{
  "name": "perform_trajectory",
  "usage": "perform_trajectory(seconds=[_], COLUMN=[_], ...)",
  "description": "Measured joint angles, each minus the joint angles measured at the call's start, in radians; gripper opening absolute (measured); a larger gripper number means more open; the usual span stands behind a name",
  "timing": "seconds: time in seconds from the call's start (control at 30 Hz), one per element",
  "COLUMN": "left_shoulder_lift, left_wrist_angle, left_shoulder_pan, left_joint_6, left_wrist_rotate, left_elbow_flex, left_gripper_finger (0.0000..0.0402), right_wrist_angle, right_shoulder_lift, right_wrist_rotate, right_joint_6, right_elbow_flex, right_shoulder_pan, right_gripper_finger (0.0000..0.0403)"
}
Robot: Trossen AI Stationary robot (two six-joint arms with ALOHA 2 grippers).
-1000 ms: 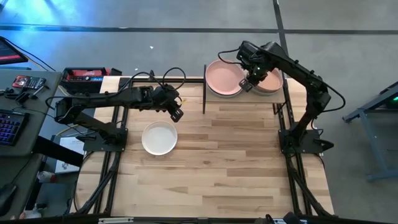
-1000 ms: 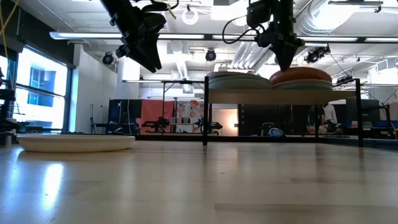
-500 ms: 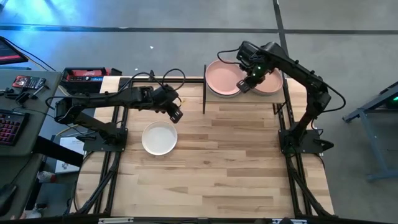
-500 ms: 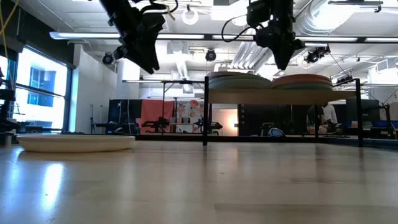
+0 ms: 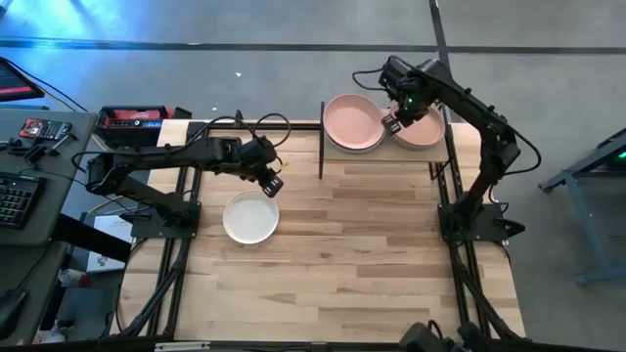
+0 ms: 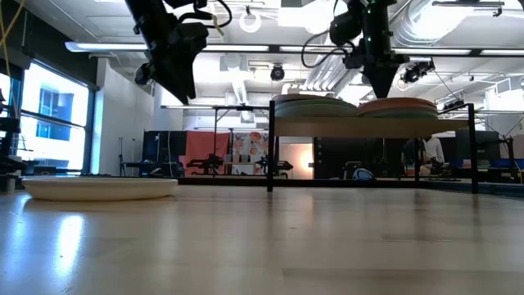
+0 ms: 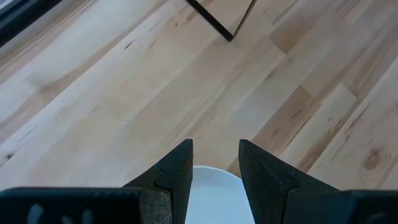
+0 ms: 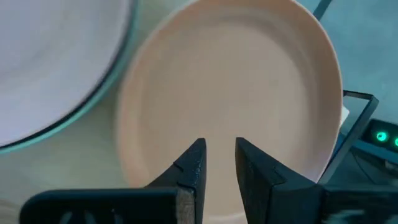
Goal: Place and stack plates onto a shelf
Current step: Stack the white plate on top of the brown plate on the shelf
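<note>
A white plate (image 5: pixel 250 216) lies flat on the tabletop, also seen in the low view (image 6: pixel 98 187). My left gripper (image 5: pixel 273 184) hangs open above its far-right rim; the rim (image 7: pixel 214 193) shows between the fingers. On the shelf (image 6: pixel 372 128) at the far edge stand two stacks, each topped by a salmon plate: the left stack (image 5: pixel 352 122) and the right stack (image 5: pixel 423 130). My right gripper (image 5: pixel 391 121) hovers open above the shelf, over the right stack's top plate (image 8: pixel 236 93), its fingertips close to it in the low view (image 6: pixel 381 90).
The shelf's black posts (image 5: pixel 322 147) rise at its corners; one post's foot (image 7: pixel 219 25) shows in the left wrist view. A red case (image 5: pixel 132 117) and a keyboard (image 5: pixel 15 200) lie off the table's left side. Bare wood spreads toward the near edge.
The right stack's top salmon plate, raised under my right gripper a second ago, now lies flat. My right gripper has swung slightly toward the far edge above the shelf. My left gripper has tipped further downward over the white plate's rim.
</note>
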Motion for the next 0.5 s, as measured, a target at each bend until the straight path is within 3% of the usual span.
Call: perform_trajectory(seconds=[0.5], left_shoulder_lift=[0.0], left_wrist_angle=[0.002], left_shoulder_pan=[0.003], left_joint_6=[0.0], left_wrist_rotate=[-0.005], left_elbow_flex=[0.0], left_gripper_finger=[0.0117], right_wrist_angle=[0.0], right_shoulder_lift=[0.098], right_wrist_rotate=[-0.029], right_joint_6=[-0.065], right_elbow_flex=[0.0], right_shoulder_pan=[-0.033], right_gripper_finger=[0.006])
